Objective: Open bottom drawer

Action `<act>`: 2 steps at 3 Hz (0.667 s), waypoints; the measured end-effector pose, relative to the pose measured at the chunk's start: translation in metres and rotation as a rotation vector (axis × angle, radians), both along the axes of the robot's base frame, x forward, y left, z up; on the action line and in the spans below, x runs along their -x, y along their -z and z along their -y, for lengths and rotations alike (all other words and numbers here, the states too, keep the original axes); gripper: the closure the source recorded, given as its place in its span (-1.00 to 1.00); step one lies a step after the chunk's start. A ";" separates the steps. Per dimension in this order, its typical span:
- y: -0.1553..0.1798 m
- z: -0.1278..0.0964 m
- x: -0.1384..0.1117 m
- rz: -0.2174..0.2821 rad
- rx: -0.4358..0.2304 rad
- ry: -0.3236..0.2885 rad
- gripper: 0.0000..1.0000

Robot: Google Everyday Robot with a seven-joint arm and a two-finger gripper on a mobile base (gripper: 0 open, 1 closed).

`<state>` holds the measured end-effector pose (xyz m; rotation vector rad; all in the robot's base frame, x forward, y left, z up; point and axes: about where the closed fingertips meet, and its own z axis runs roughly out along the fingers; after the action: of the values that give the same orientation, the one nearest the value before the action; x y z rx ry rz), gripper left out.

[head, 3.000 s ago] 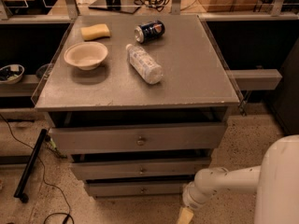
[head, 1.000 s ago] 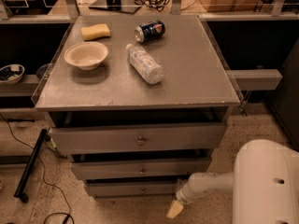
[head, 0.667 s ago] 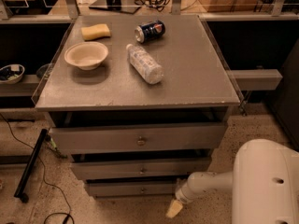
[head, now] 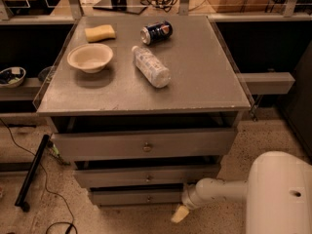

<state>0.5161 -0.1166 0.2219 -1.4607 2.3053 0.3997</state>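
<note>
**tinkerbot:** So where's the gripper (head: 179, 213) at? I see it way down low, just off the floor (head: 122, 221), hanging beside the lower right corner of the bottom drawer (head: 131, 197). It's not touching it.

**drawer_dave:** Yeah, that's my read too. The white arm (head: 217, 191) comes in from the right, nearly level. My guess is that's because the target is the lowest and narrowest of the three fronts, tucked under the middle drawer (head: 117, 176) and the wide top drawer (head: 112, 146). It has to get under all that overhang.

**tinkerbot:** Is it open or closed, though?

**drawer_dave:** Honestly can't tell, it's just a pale tip from this angle. It isn't holding anything as far as I can see.

**tinkerbot:** The little round knob (head: 148, 197) sits dead centre of the front, so the gripper is off to the right of it and a bit lower. I'd say it needs to slide left and up before any pull.

**drawer_dave:** Agreed, the drawer looks shut and the job is barely started. The stuff up on the cabinet (head: 209, 77), meaning the bowl (head: 90, 57), sponge (head: 100, 32), can (head: 156, 32) and lying bottle (head: 151, 66), is well out of the way.
</note>
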 end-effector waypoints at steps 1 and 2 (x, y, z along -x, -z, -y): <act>0.008 -0.014 -0.026 -0.002 -0.019 0.007 -1.00; 0.008 -0.014 -0.027 -0.004 -0.019 0.008 -1.00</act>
<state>0.5430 -0.1025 0.2138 -1.4430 2.3034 0.4213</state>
